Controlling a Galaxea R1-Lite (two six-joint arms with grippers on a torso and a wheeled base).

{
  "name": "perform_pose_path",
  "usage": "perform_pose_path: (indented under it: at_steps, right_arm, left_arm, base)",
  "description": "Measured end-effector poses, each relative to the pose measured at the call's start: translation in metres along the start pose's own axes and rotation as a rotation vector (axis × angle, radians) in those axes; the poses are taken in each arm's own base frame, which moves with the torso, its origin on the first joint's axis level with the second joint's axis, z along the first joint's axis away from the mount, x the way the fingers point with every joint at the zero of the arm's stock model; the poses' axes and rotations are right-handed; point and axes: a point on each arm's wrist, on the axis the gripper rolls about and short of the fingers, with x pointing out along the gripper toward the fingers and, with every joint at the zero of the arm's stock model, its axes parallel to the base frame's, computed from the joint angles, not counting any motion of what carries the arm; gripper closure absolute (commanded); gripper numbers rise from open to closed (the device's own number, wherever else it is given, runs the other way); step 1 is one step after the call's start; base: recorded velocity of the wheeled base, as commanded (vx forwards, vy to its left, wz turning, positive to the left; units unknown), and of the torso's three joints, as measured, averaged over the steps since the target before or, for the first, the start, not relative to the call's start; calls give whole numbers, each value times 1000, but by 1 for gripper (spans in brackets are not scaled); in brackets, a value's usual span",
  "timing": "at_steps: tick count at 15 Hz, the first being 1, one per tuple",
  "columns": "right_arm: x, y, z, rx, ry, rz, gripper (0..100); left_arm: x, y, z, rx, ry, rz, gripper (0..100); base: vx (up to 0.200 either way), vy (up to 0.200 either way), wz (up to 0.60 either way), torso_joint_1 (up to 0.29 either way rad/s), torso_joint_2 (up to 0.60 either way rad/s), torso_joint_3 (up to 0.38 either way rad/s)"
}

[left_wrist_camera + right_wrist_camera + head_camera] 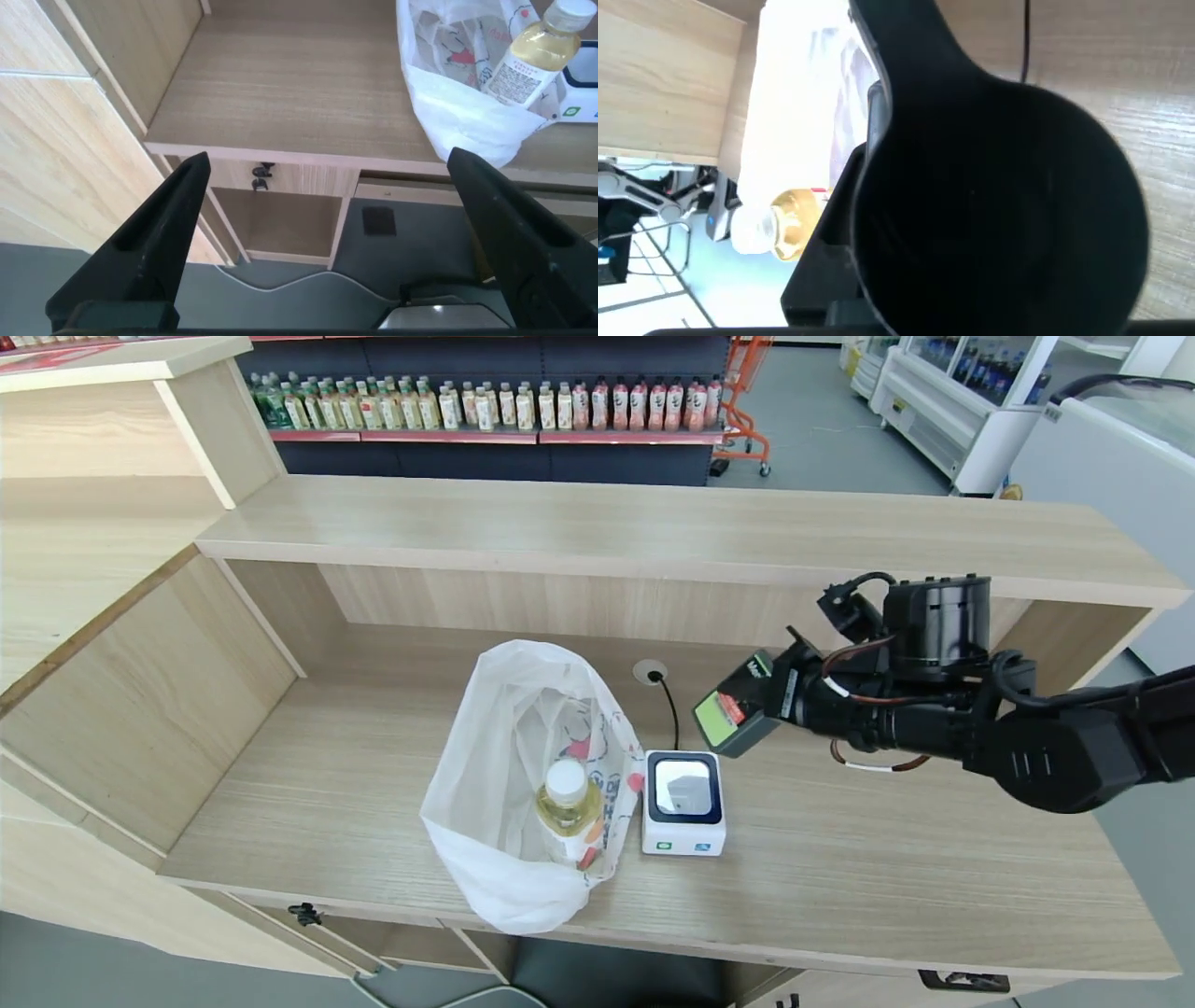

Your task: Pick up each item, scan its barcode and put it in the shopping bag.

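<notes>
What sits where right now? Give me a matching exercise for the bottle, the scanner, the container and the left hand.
Things:
1. bottle
2. scanner
3. container
4. left hand

States:
A. held in the right hand, above the counter
B. open, holding nothing
C. inside the bag
D. on the counter, beside the bag

Pairs: 1-C, 2-D, 3-A, 4-B
</notes>
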Motion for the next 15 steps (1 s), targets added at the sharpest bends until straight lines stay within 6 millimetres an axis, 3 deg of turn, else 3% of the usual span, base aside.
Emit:
perform_pose_path:
  at_steps: [6, 15]
  right_arm:
    - [9, 12, -38, -35, 124, 21, 100]
    - [24, 7, -55, -123, 166, -7, 100]
  left_arm:
    - [0, 0, 0, 0, 0, 0, 0]
    - [0, 0, 0, 0, 0, 1, 0]
  base:
    - [0, 0, 0, 0, 0, 0]
    - [0, 0, 0, 0, 0, 0]
